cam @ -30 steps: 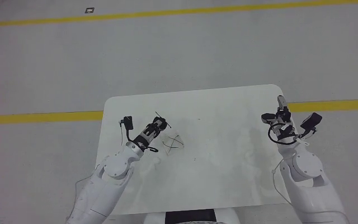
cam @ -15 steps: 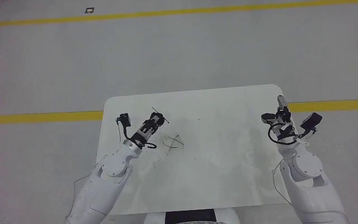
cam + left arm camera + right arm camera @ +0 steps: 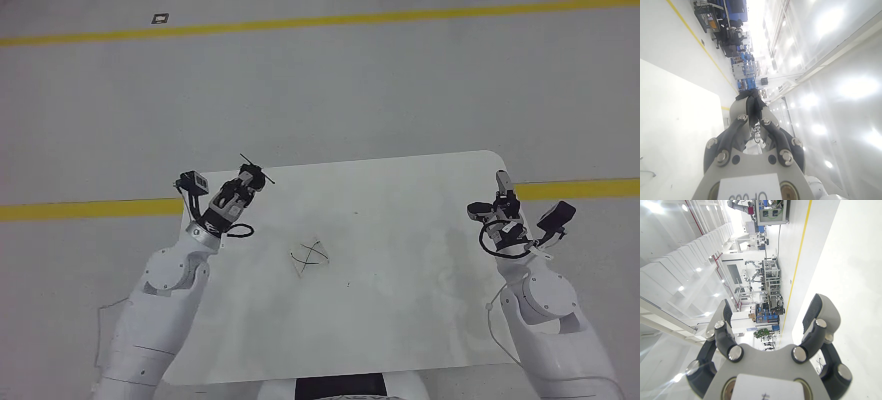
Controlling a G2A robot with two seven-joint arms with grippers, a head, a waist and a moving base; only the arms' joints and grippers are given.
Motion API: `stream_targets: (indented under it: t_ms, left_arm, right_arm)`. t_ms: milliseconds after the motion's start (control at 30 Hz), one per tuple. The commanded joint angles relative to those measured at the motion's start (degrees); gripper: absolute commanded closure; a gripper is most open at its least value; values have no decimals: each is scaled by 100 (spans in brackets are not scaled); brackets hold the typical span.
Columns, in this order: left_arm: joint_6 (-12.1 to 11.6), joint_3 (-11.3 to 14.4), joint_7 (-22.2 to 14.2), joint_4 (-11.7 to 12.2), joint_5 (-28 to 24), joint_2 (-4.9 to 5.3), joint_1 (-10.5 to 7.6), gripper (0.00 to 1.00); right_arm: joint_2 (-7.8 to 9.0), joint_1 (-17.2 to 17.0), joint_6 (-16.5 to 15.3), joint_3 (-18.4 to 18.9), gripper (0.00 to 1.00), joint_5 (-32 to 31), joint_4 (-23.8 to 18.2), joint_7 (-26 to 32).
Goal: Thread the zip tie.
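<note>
Zip tie (image 3: 256, 170) is pinched in the left claw (image 3: 240, 190) over the desk (image 3: 400, 300) corner; next, the wide-open right claw (image 3: 770, 308) likely must grip its tail.

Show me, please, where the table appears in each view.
Top view: the table sits mid-picture.
Left wrist view: the table, a white slab beside the left gripper.
Right wrist view: the table, a white surface beside the right gripper.
Shared landmark: the far yellow floor line, beyond the table.
</note>
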Motion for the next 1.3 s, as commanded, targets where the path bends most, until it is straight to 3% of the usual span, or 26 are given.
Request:
stream_targets:
  t_ms: [0,167,333,467,767,800,1133,1267]
  left_arm:
    - [0,-23,-46,22,-93,-39,-46,100]
    - [0,-46,-165,151,-139,-143,-103,100]
    - [0,-46,-165,151,-139,-143,-103,100]
    - [0,-46,-165,151,-139,-143,-103,100]
    - [0,-46,-165,151,-139,-143,-103,100]
    - [0,-46,-165,151,-139,-143,-103,100]
    - [5,26,-44,153,-130,-157,-89,100]
    - [0,222,86,147,-254,-210,-90,100]
  right_arm:
    - [0,0,0,0,0,0,0,0]
    - [0,0,0,0,0,0,0,0]
    - [-2,35,-89,-77,0,-122,-67,221]
    - [-11,190,-203,-309,0,-373,-168,660]
    - [-77,586,-171,-1295,0,-795,-430,1530]
    - [-78,626,-284,-1294,0,-868,-461,1541]
    - [-82,632,-274,-1306,0,-946,-454,1488]
    - [-128,809,-287,-1609,0,-809,-454,1646]
